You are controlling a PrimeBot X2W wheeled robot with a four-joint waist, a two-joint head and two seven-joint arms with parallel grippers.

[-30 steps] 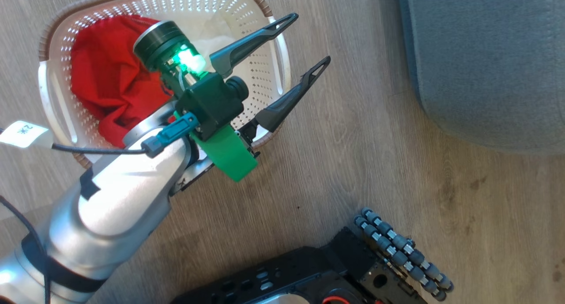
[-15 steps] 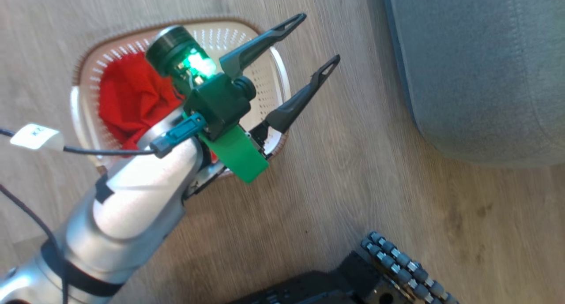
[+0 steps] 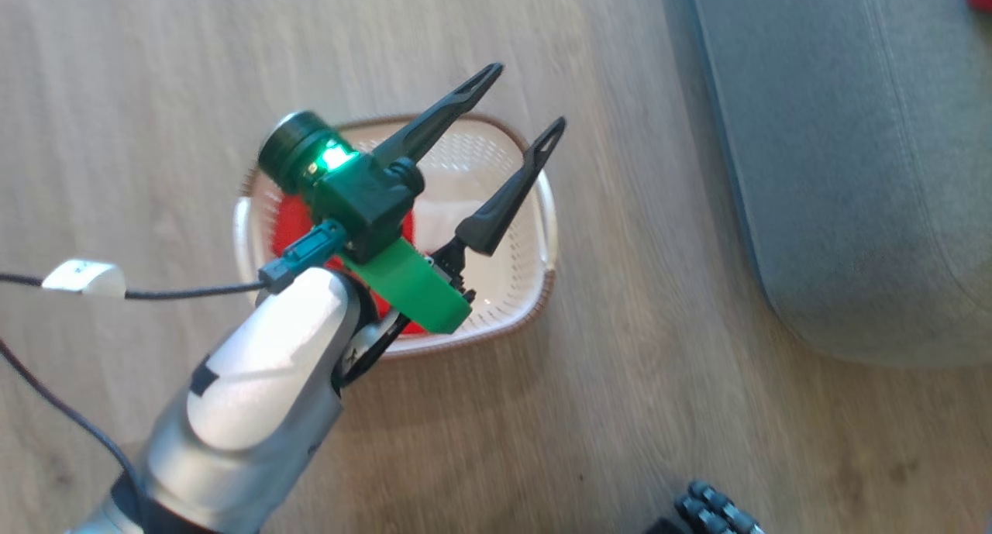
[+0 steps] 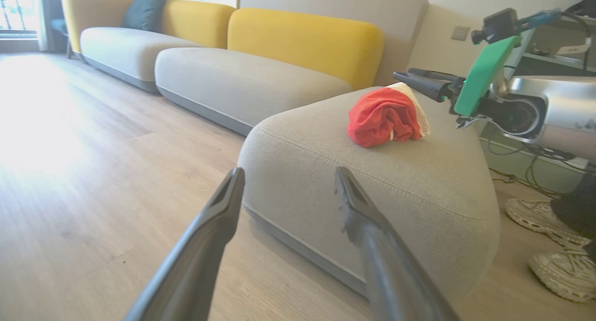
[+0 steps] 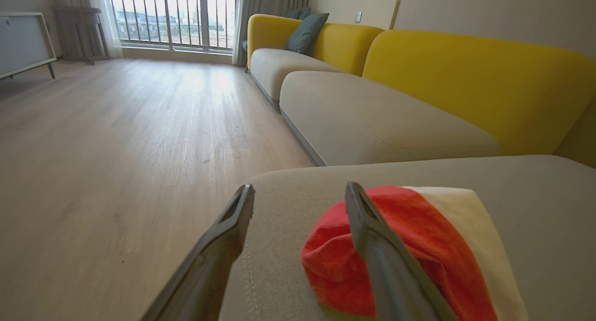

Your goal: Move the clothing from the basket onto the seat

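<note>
The cream basket (image 3: 544,208) stands on the wood floor with red clothing (image 3: 288,225) inside, mostly hidden under my left arm. My left gripper (image 3: 519,100) hovers open above the basket's far rim, holding nothing; in its own view, the left gripper (image 4: 288,173) points at the grey seat (image 4: 372,190). A red garment (image 4: 382,118) with a white piece (image 4: 416,104) lies on that seat. My right gripper (image 5: 299,189) stands open just over the red garment (image 5: 409,251) and white piece (image 5: 458,214); the right gripper (image 4: 412,78) also shows beside the pile. The seat (image 3: 852,170) is right of the basket.
A long sofa (image 5: 372,116) with yellow backs runs behind the seat. A person's white shoes (image 4: 549,218) stand beside the seat. A black cable (image 3: 186,290) trails from my left wrist. My base's wheel (image 3: 717,511) sits at the bottom edge. Open floor (image 5: 139,125) lies to the left.
The head camera has shifted, so the basket sits lower and more central and my base has nearly left the picture. My left gripper stays open over the basket.
</note>
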